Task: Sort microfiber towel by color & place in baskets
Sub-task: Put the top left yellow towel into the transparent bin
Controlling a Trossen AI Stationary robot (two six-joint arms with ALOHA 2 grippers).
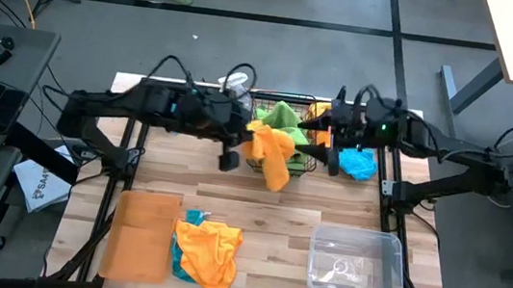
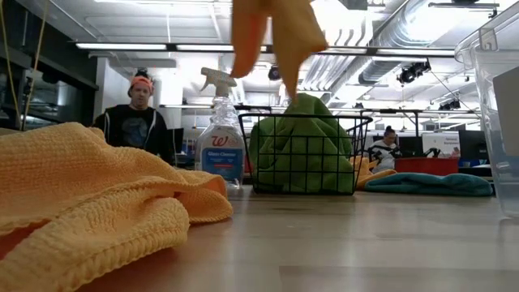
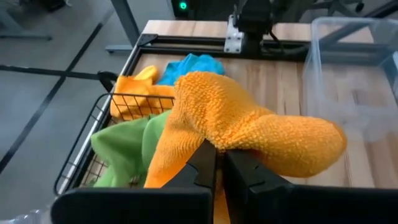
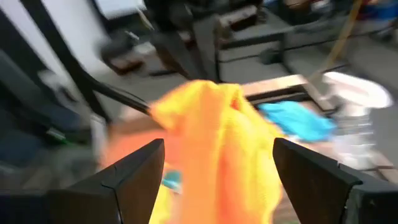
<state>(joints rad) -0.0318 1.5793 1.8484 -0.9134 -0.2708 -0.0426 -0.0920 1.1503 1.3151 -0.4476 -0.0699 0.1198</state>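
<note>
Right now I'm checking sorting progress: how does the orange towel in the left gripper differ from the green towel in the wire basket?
The orange towel hangs in the air, pinched by the left gripper; the green towel lies bunched inside the black wire basket. The orange one droops long; the green one sits heaped above the rim. Both look like the same nubby cloth.

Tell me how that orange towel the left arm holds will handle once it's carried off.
Probably floppy: the orange towel droops in folds below the left gripper, pinched between shut fingers. Likely light, since a small pinch holds it all. It may drag or snag on the wire basket it hangs over.
</note>
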